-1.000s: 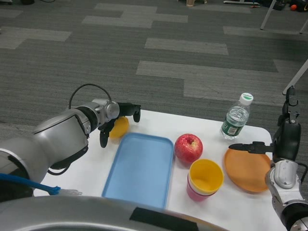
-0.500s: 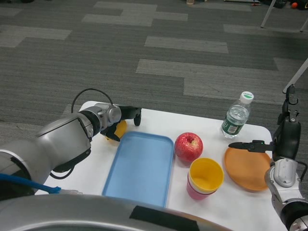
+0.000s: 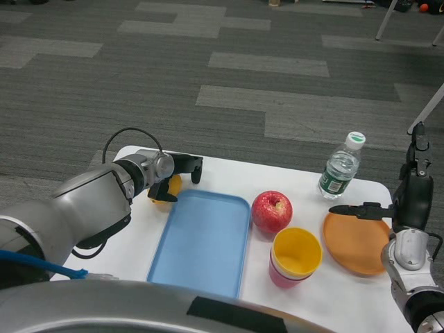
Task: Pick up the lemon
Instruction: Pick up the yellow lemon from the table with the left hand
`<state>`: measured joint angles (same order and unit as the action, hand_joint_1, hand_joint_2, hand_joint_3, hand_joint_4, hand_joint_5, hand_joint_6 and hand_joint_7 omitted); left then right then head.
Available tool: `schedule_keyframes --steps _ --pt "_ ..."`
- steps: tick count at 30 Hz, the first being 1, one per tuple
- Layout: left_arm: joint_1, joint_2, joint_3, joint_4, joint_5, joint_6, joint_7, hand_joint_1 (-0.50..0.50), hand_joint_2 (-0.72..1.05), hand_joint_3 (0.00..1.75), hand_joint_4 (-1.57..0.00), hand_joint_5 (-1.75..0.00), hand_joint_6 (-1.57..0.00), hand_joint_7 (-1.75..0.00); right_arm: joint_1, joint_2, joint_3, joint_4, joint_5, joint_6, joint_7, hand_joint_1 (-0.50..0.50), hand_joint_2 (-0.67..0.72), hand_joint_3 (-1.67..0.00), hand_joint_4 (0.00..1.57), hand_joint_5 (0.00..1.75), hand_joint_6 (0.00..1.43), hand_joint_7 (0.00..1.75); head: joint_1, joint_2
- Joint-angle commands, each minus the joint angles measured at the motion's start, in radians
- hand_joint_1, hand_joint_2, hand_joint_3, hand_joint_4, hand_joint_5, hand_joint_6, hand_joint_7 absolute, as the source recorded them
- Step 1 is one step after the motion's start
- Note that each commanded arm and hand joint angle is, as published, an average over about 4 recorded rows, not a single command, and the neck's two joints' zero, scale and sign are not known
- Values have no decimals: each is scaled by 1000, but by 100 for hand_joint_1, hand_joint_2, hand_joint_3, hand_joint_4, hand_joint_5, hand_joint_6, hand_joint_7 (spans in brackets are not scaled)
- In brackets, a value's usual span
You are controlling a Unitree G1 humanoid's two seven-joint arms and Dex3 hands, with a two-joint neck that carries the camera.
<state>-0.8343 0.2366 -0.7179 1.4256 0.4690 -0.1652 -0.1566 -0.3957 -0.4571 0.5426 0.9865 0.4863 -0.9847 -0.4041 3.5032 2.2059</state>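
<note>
The yellow lemon (image 3: 173,184) lies at the table's back left corner, just past the blue tray's far left corner. My left hand (image 3: 175,173) is wrapped around it: fingers curl over the top and under its near side, so only a small yellow patch shows. I cannot tell whether the lemon still touches the table. At the right edge, my right hand (image 3: 408,201) hovers over the orange plate (image 3: 354,246) with a finger stretched out to the left, holding nothing.
A blue tray (image 3: 201,243) lies in the middle of the white table (image 3: 139,229). To its right are a red apple (image 3: 271,211), a yellow cup stacked in a pink one (image 3: 295,258), and a water bottle (image 3: 340,170) at the back right.
My left hand's fingers have curled in around the lemon, which showed much more a second ago. The right hand has not moved.
</note>
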Motion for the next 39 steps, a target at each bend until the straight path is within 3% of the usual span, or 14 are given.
schedule_keyframes --steps 1,4,9,15,20,24,32,39 --pt "52 -8 23 21 5 10 -27 -46 1 175 0 -175 0 -168 12 -3 -9 -2 6 4 -4 -42 9 -8 3 0 0 0 3 0" --pt "57 -8 45 21 4 12 -30 -49 21 175 0 -175 0 -168 13 -3 -9 -2 6 3 -3 -42 9 -8 3 0 0 0 5 -1" --pt "75 -5 132 14 5 8 -31 -50 29 175 0 -175 0 -168 15 -3 -9 -3 6 3 -4 -42 15 -8 3 0 0 0 9 1" --pt "116 8 335 -39 7 -30 -26 -50 52 175 0 -175 0 -168 19 -3 -14 -8 6 3 -4 -42 15 -6 3 0 0 0 8 4" --pt "159 13 509 -91 31 -77 -25 -50 52 175 0 -175 0 -168 23 -4 -16 -9 6 3 -4 -41 15 -8 3 0 0 0 10 4" --pt "195 5 704 -144 132 -125 -30 -50 52 175 0 -175 0 -169 24 -5 -16 -9 6 3 -3 -42 15 -8 3 0 0 0 14 3" --pt "243 2 887 -228 146 -193 -31 -50 52 175 0 -175 0 -168 24 -5 -15 -9 6 3 -4 -42 11 -8 3 0 0 0 18 0" --pt "256 4 899 -233 154 -209 -43 -50 52 175 0 -175 0 -169 24 -5 -15 -9 6 3 -4 -42 9 -8 3 0 0 0 27 -1"
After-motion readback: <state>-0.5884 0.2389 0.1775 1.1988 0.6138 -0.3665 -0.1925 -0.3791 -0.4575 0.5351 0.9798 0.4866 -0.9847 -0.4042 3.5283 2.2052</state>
